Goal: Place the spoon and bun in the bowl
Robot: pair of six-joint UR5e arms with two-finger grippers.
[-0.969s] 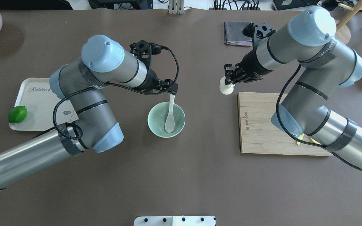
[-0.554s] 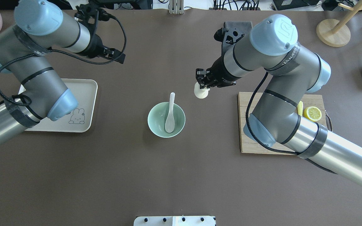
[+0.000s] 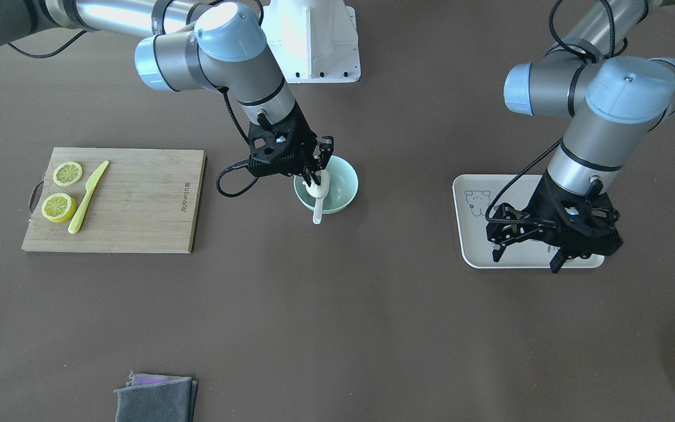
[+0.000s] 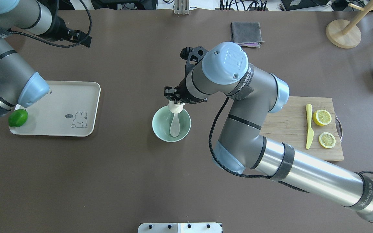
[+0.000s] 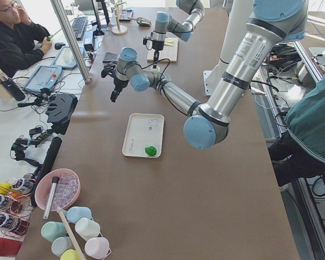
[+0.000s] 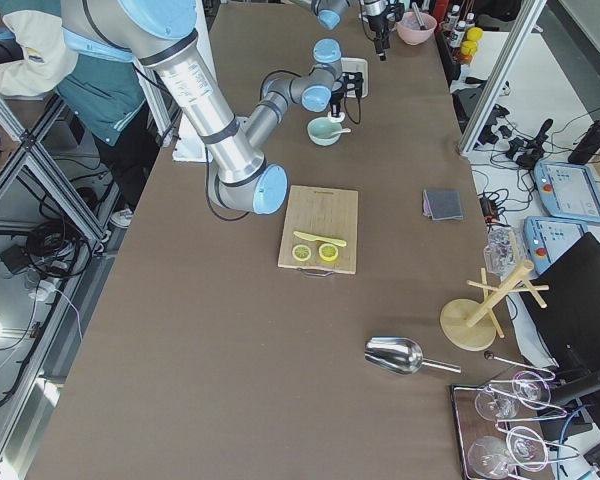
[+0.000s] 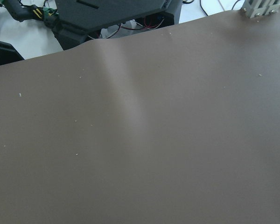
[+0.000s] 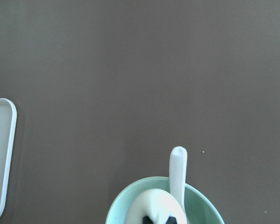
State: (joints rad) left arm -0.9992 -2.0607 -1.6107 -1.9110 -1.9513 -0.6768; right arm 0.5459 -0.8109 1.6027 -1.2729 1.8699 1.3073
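The mint-green bowl (image 4: pixel 156 124) stands mid-table. The white spoon (image 4: pixel 175 124) lies in it, scoop down, with the handle leaning over the far rim. My right gripper (image 4: pixel 174 98) is shut on the white bun (image 4: pixel 175 108) and holds it just over the bowl's far rim, above the spoon handle. The right wrist view shows the bun (image 8: pixel 151 205), the spoon handle (image 8: pixel 178 170) and the bowl rim (image 8: pixel 115 210). In the front view the bun (image 3: pixel 316 189) hangs at the bowl (image 3: pixel 348 186). My left gripper (image 3: pixel 526 258) is open and empty, raised by the tray's far edge.
A cream tray (image 4: pixel 76 97) with a green lime (image 4: pixel 18 117) lies at the left. A wooden board (image 4: pixel 283 129) with two lemon slices and a yellow knife (image 4: pixel 309 126) lies at the right. A grey cloth (image 4: pixel 246 31) lies at the back.
My left gripper let go of the spoon, which stayed in the bowl, and drew back far left. My right gripper carried the bun leftwards to the bowl.
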